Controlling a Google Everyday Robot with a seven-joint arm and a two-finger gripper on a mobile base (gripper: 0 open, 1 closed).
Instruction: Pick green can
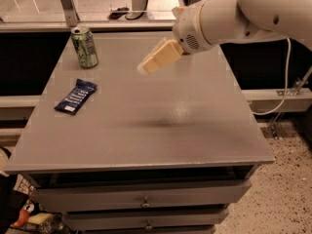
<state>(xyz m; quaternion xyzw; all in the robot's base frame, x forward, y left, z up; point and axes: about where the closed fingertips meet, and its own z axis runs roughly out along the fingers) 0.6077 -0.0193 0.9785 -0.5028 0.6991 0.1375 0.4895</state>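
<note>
The small green aluminium can [85, 47] with its silver top stands upright near the far left corner of the grey metal table [161, 130], a flat blue snack packet [75, 96] lying a little nearer the front. The robot's cream-coloured gripper [150, 65] hangs in the air above the far half of the table, pointing towards the can but well apart from it and holding nothing; how wide the claw stands I cannot tell. By my reckoning the reach, the grasp and the lift are all left to do
</note>
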